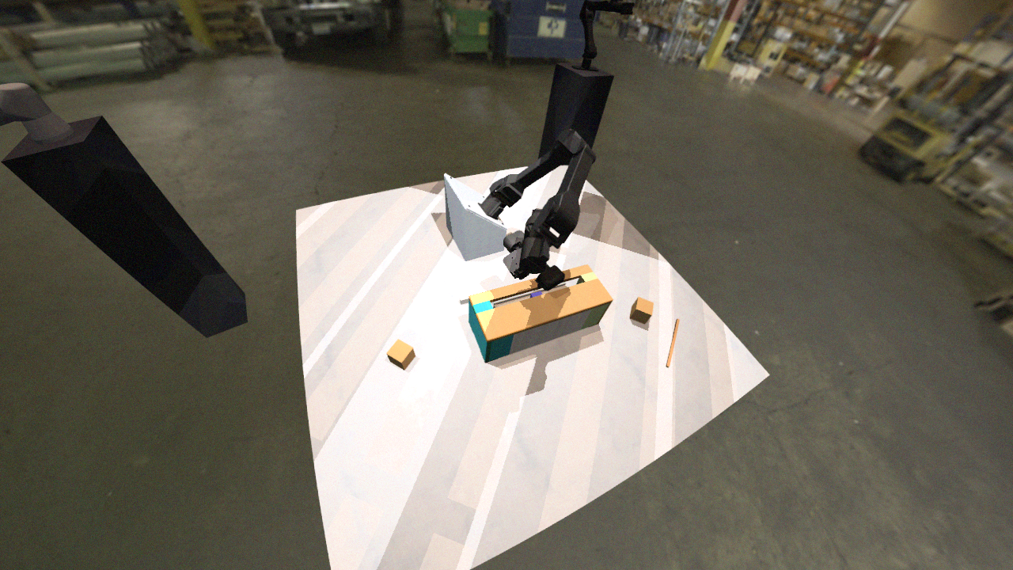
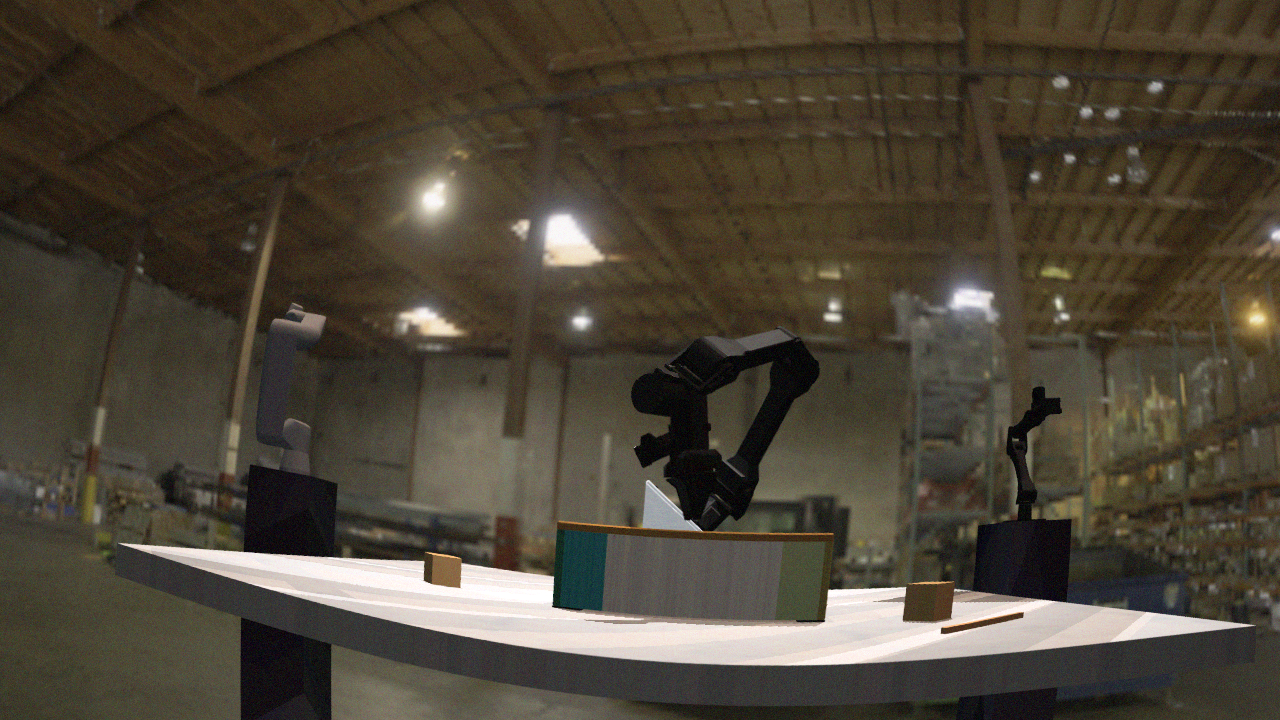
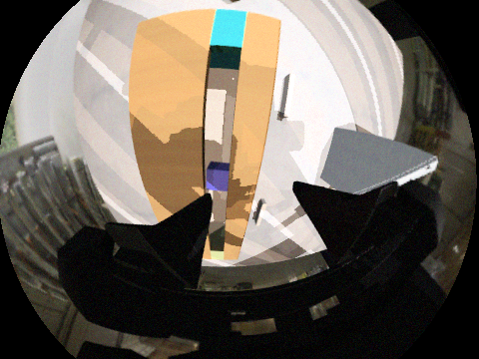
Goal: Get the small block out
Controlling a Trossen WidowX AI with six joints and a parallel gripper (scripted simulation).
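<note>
The long box point(image 1: 559, 305) point(image 2: 693, 577) point(image 3: 165, 90) stands upright on the table, with an orange top split by a lengthwise slot. Its teal end is at the left and its olive end at the right in the top and exterior views. The small purple block point(image 1: 536, 294) point(image 3: 218, 177) shows down through the slot, around the middle of its length; the exterior view does not show it. My gripper point(image 1: 533, 275) point(image 2: 699, 520) point(image 3: 253, 191) is open and empty, low over the box's arm-side edge. In the wrist view its left fingertip appears beside the slot, just below the block.
Orange cubes stand beyond the teal end point(image 1: 400, 353) point(image 2: 442, 569) and the olive end point(image 1: 641, 309) point(image 2: 928, 600). An orange rod point(image 1: 672, 343) point(image 2: 981, 623) lies farther right. A grey angled panel point(image 1: 474, 233) point(image 2: 662, 508) point(image 3: 374, 155) stands near the arm's base.
</note>
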